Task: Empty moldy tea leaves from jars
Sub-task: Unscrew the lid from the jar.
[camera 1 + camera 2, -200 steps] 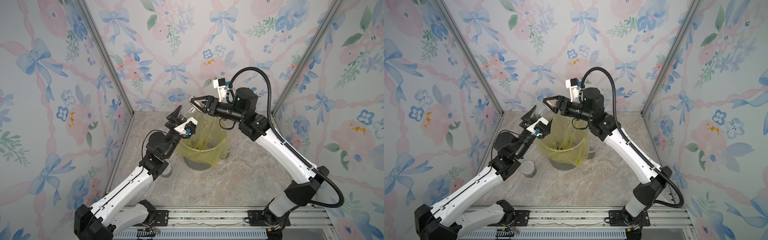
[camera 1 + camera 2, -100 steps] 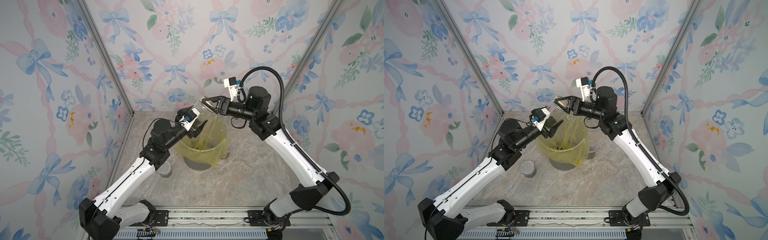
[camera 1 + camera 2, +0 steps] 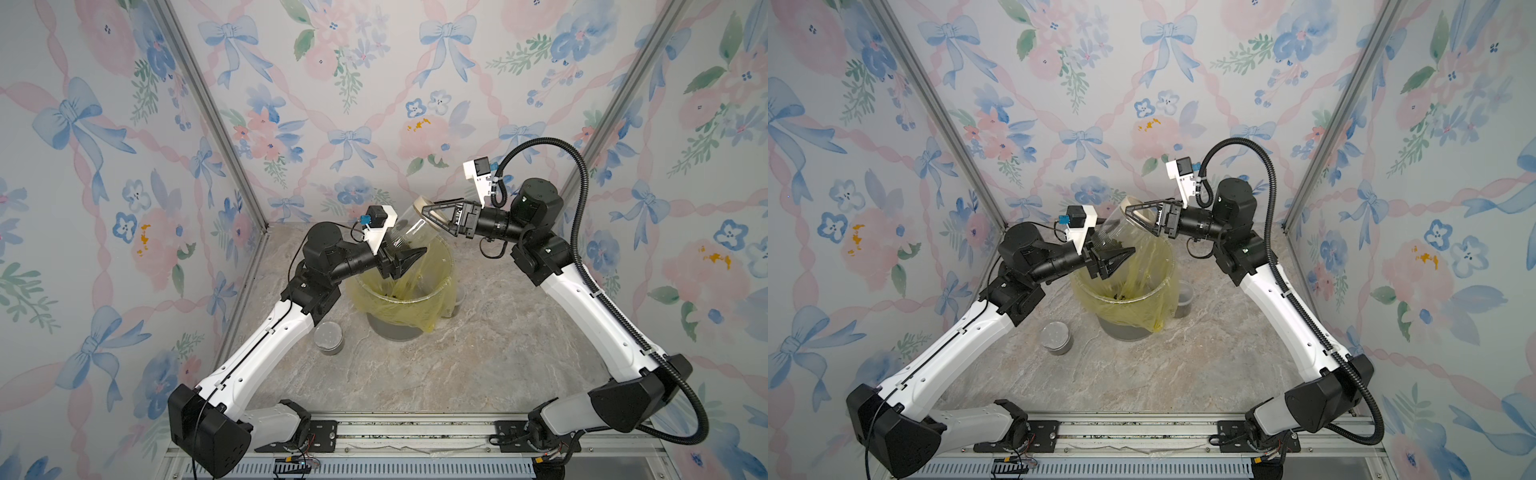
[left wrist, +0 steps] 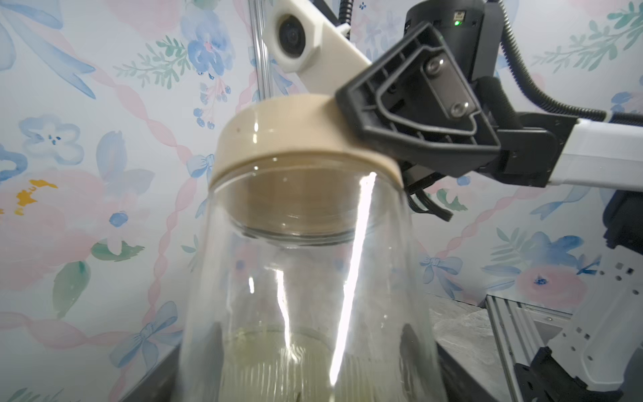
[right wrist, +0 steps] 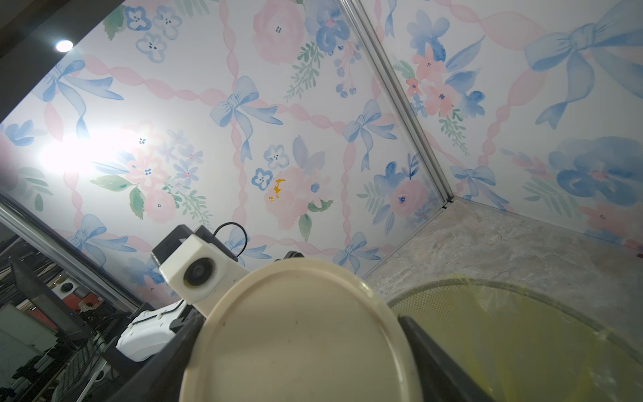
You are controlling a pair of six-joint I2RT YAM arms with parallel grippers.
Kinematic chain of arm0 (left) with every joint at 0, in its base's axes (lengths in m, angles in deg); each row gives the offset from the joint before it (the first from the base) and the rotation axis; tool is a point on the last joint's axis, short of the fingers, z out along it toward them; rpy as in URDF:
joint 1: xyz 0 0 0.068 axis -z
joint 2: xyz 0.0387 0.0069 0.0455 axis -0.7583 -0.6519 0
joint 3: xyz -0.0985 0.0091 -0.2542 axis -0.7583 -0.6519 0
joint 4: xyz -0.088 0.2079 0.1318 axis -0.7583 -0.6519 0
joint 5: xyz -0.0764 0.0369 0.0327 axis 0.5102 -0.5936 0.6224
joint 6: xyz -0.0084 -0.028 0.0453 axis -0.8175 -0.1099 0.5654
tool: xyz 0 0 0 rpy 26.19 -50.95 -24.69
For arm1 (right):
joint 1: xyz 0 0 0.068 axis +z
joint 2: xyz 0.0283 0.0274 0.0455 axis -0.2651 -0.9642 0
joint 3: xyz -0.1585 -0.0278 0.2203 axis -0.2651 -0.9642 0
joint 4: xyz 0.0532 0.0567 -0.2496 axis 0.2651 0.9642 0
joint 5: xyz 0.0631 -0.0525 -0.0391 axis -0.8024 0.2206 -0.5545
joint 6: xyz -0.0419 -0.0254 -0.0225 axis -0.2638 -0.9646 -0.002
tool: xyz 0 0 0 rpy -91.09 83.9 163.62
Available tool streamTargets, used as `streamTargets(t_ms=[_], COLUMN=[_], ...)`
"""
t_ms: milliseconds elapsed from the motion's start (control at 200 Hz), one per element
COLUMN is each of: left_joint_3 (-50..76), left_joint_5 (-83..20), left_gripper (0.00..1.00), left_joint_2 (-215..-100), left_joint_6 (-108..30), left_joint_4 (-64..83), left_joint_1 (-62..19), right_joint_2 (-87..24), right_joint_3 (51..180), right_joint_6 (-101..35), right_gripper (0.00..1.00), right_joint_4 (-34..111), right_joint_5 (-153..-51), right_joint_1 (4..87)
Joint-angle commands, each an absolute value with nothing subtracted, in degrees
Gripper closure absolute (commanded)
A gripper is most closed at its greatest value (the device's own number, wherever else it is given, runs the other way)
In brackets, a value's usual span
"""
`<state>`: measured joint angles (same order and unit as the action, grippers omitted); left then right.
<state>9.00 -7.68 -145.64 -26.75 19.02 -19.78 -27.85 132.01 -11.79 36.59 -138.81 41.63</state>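
Observation:
A clear jar (image 3: 405,230) (image 3: 1113,230) with ribbed walls near its base hangs tilted above the yellow-lined bin (image 3: 440,286). My left gripper (image 3: 409,259) (image 3: 1119,259) is shut on its lower body. A tan lid (image 3: 422,205) (image 4: 278,139) (image 5: 299,341) sits on the jar's mouth, and my right gripper (image 3: 428,212) (image 3: 1133,210) is shut on that lid. Dark tea leaves (image 3: 1115,245) show inside the held jar. More tea leaves (image 3: 395,296) lie at the bottom of the bin.
A second small jar (image 3: 328,337) (image 3: 1056,337) stands on the marble table left of the bin, beside my left forearm. A third jar (image 3: 457,297) (image 3: 1183,297) stands close behind the bin's right side. Floral walls close in on three sides.
My left wrist has turned from pointing up to pointing sideways over the bin. Both grippers and the jar between them have shifted to the right.

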Motion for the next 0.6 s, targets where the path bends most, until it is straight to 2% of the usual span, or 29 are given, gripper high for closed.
streamTargets(t_ms=[0, 255, 420, 595], left_joint_3=[12.0, 11.2, 9.9, 9.2], left_joint_5=[-1.8, -2.6, -4.4, -5.3], left_gripper=[0.92, 0.92, 0.92, 0.91], left_joint_2=[-145.4, -144.9, -143.9, -143.1], left_joint_6=[-34.7, -33.0, -30.9, -28.8], left_joint_4=[29.9, 29.9, 30.0, 29.9], left_joint_1=[-20.3, -20.4, -20.3, -20.0], right_joint_2=[-27.0, -27.0, -27.2, -27.4], right_joint_3=[130.4, 129.9, 129.8, 129.7], right_joint_6=[-12.0, -10.3, -9.1, -7.6], right_gripper=[0.50, 0.41, 0.19, 0.10], right_joint_4=[28.8, 26.4, 25.0, 23.2], right_joint_5=[-143.6, -143.8, -143.8, -143.7], right_joint_1=[40.9, 40.6, 40.6, 40.7])
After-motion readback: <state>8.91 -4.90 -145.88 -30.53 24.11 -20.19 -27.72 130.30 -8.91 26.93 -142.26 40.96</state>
